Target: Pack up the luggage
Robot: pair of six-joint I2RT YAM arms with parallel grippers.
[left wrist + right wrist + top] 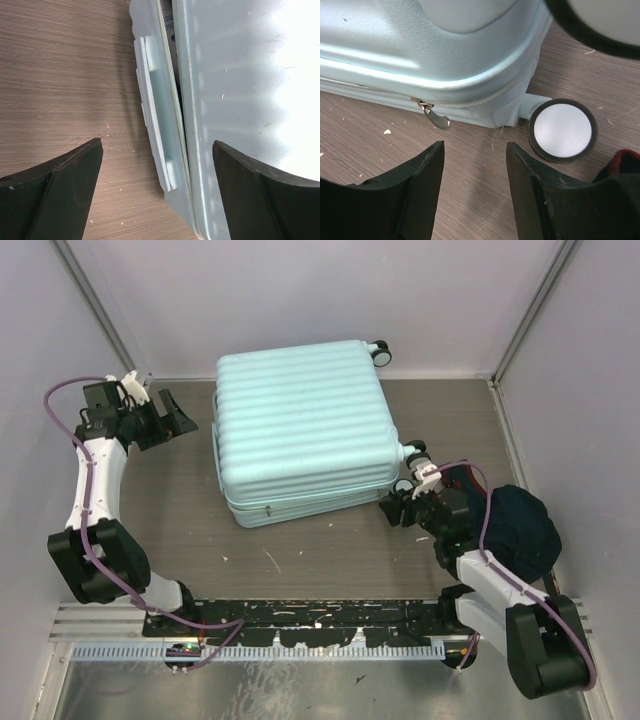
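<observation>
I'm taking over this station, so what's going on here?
Two arms flank a pale blue suitcase lying flat on the table, lid down. The left fingers stand open by its side handle, empty. The right fingers, apart and empty, sit at the near right corner by the zipper pull and a wheel. A dark bundle lies outside, beside the right arm.

No legible text, label or number, even on the luggage (300, 430)
</observation>
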